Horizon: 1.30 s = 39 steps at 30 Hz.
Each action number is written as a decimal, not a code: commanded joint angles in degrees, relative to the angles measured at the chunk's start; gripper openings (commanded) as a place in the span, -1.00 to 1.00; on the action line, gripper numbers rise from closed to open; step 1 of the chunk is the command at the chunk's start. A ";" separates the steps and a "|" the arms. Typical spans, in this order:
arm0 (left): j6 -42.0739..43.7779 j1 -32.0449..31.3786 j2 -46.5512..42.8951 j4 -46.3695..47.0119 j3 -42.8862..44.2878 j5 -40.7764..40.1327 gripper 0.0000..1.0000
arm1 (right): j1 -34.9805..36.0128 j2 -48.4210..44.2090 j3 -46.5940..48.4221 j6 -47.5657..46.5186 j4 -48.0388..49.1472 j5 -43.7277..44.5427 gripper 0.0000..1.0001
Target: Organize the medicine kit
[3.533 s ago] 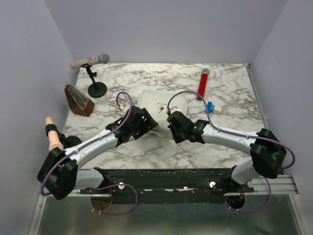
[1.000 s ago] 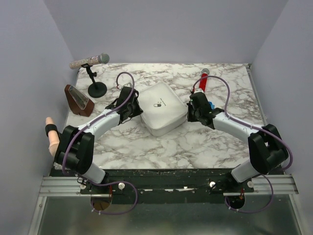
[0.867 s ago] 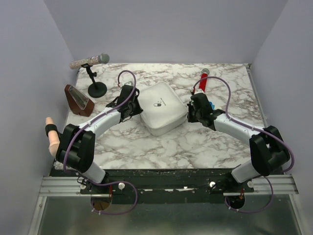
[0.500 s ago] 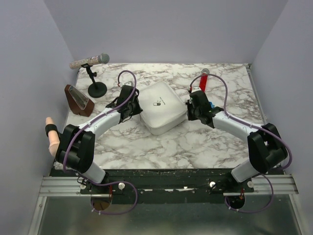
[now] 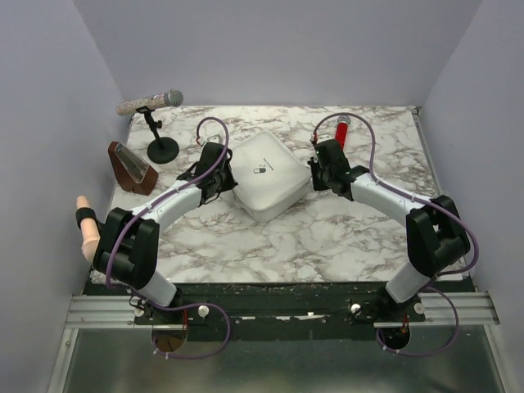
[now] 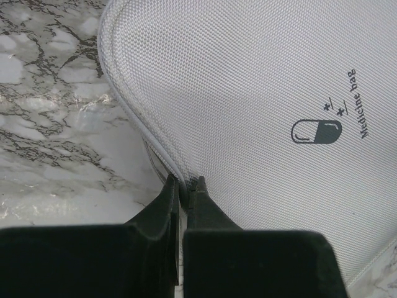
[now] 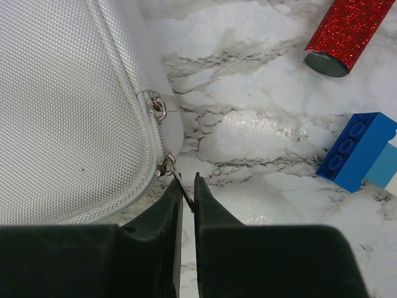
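The medicine kit is a white woven bag with a pill mark, lying shut in the middle of the marble table. My left gripper is at its left edge, shut on the piping of the medicine kit, with the left gripper pinching the seam. My right gripper is at the kit's right side. In the right wrist view the right gripper stands a narrow gap open, and the metal zipper pull lies slanted between its jaws, next to the medicine kit.
A red glitter cylinder lies behind the right gripper, the red cylinder close to a blue brick. A microphone on a stand and a brown metronome stand at the back left. Purple walls close in three sides.
The kit's lid is now down. Both arms have reached out to the kit's sides, the right one has slid farther back along the edge, and its jaws have parted slightly. The kit turned a little.
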 commanded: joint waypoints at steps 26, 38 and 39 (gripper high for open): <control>1.12 1.37 -17.71 -3.61 -4.48 -3.92 0.97 | -4.63 -26.49 -10.15 5.53 -1.38 -3.90 0.30; -0.73 -4.26 -30.66 -6.93 -8.01 -25.99 0.98 | -3.40 -44.71 -26.78 5.71 13.92 0.40 0.36; -1.69 -4.26 -29.70 -8.86 -7.04 -25.99 0.97 | -3.40 -44.10 -26.26 5.88 13.39 0.31 0.36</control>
